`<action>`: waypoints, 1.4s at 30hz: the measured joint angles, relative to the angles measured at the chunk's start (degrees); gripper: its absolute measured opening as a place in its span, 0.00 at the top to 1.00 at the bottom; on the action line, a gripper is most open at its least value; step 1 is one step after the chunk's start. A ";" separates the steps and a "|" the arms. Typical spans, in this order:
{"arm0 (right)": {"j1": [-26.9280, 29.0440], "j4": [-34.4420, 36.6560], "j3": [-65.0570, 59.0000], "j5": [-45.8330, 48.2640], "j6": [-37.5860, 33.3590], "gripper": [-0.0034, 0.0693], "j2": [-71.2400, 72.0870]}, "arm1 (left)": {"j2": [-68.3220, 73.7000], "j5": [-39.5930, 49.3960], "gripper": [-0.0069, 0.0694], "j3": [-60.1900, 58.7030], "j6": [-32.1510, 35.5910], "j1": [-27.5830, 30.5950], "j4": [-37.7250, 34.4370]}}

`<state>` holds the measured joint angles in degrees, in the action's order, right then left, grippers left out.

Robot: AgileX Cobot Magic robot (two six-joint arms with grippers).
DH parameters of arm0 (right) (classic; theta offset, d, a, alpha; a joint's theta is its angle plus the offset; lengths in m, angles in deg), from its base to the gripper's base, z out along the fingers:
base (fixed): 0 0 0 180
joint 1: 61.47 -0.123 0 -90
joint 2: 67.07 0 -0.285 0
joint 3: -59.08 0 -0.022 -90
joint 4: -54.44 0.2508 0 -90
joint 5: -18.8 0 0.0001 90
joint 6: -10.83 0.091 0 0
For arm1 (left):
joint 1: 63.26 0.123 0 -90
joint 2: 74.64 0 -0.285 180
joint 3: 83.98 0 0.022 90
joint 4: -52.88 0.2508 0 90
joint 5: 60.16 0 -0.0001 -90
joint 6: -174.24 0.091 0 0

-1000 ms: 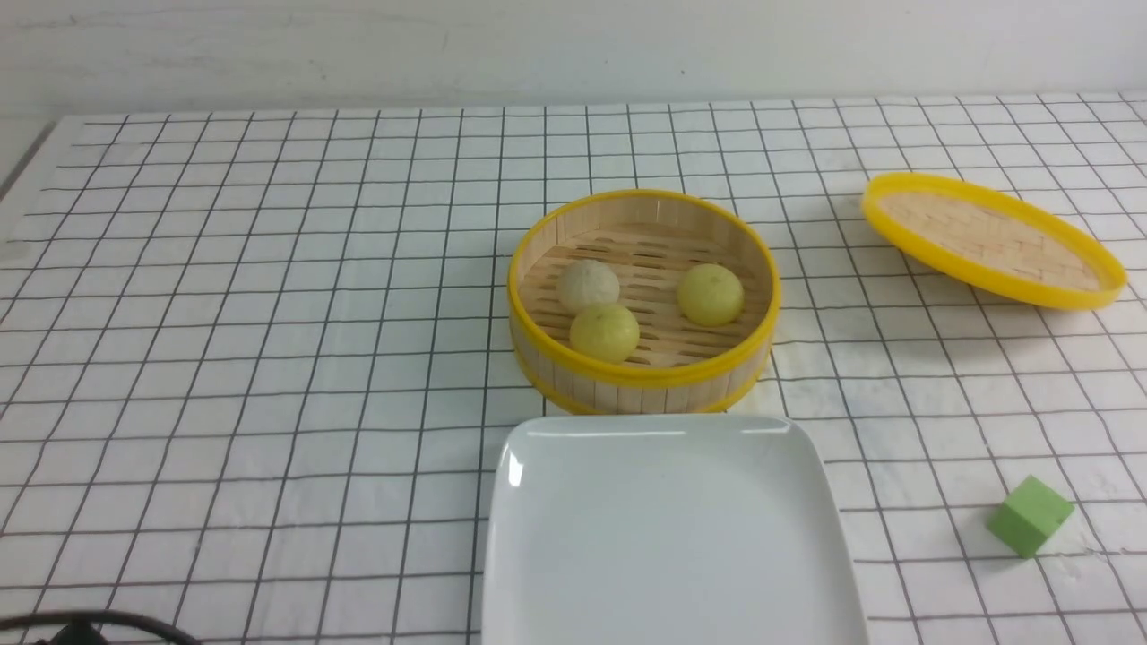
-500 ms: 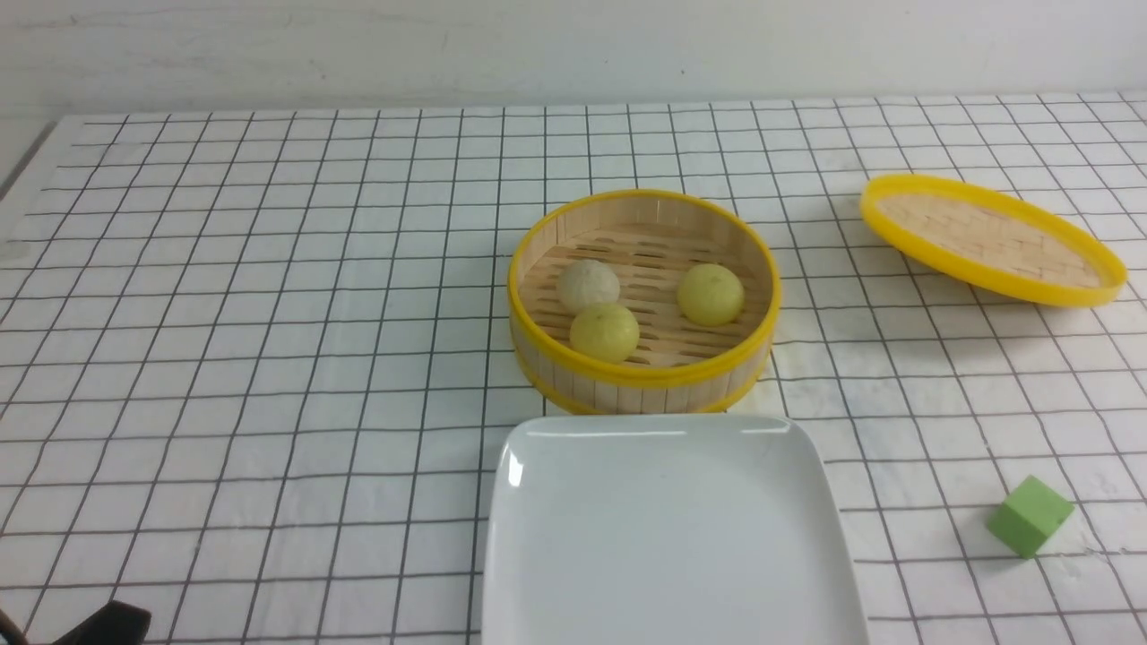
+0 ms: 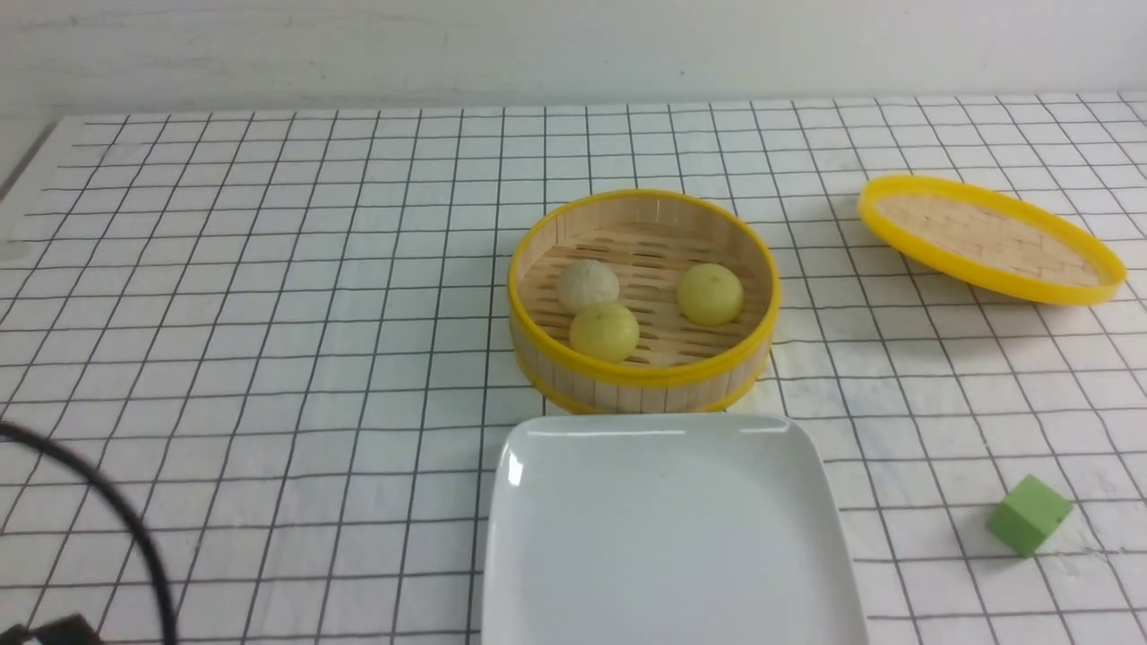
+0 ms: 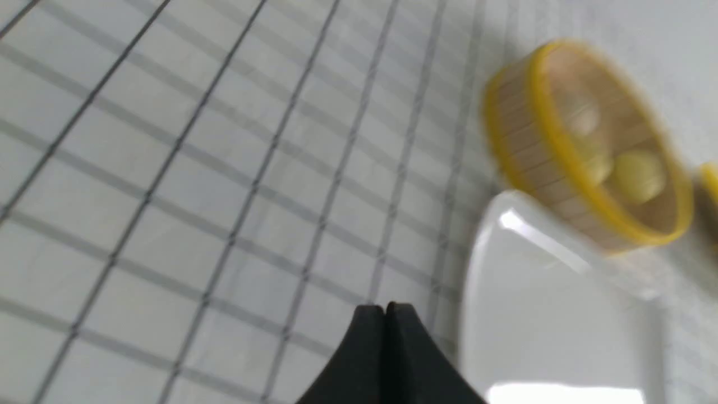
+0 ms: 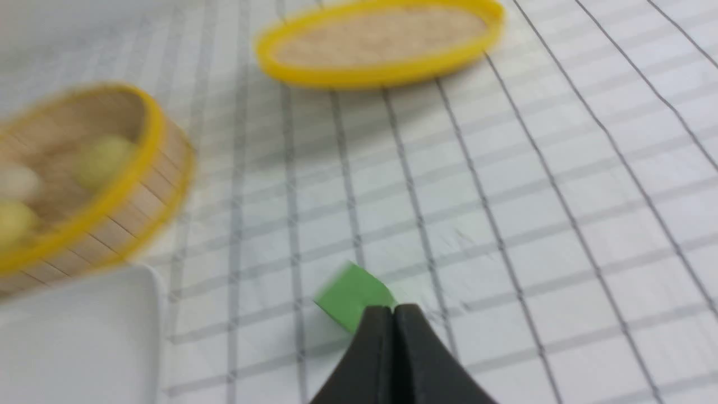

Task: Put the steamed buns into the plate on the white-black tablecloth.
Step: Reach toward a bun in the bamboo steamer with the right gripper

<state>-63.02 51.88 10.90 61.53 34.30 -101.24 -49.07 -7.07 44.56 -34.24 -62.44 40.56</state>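
Three steamed buns lie in a round yellow-rimmed bamboo basket (image 3: 538,345): an off-white bun (image 3: 588,285), a pale yellow-green bun (image 3: 605,331) in front of it, another yellow-green bun (image 3: 710,294) to the right. The white plate (image 3: 668,528) sits just in front of the basket on the white-black tablecloth (image 3: 269,313). My left gripper (image 4: 385,307) is shut and empty, above the cloth to the left of the plate (image 4: 555,314). My right gripper (image 5: 394,310) is shut and empty, hovering near the green cube (image 5: 350,294). Only the tip of my left gripper shows in the front view.
The basket's yellow-rimmed woven lid (image 3: 990,237) lies tilted at the back right. A green cube (image 3: 1029,514) sits right of the plate. A black cable (image 3: 107,502) arcs over the cloth's front left corner.
The black cable has swung up into the front left corner of the front view. Buns, basket, plate and cube have not moved.
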 joint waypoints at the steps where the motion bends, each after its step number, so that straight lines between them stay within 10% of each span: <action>1: 0.00 -0.19 0.43 0.78 0.00 0.96 -0.80 | 0.66 0.64 0.91 0.23 -0.01 0.00 0.00; 5: 0.00 2.55 5.48 8.31 -0.79 0.95 -14.57 | 12.06 7.60 0.91 3.07 0.52 0.00 5.96; 17: -11.52 47.67 18.23 6.11 -46.86 0.87 -48.51 | 32.17 6.61 0.90 4.76 12.82 0.00 2.98; 34: -21.66 13.63 58.77 1.02 -27.47 0.37 -83.13 | 32.83 5.07 0.87 4.82 15.20 0.00 1.01; 42: -21.66 9.54 67.35 -8.47 -26.50 0.35 -94.09 | 32.83 4.96 0.86 4.82 15.31 0.00 1.28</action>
<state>-84.69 61.42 78.25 53.05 7.80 -195.33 -16.24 -2.11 49.38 -18.93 -62.44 41.84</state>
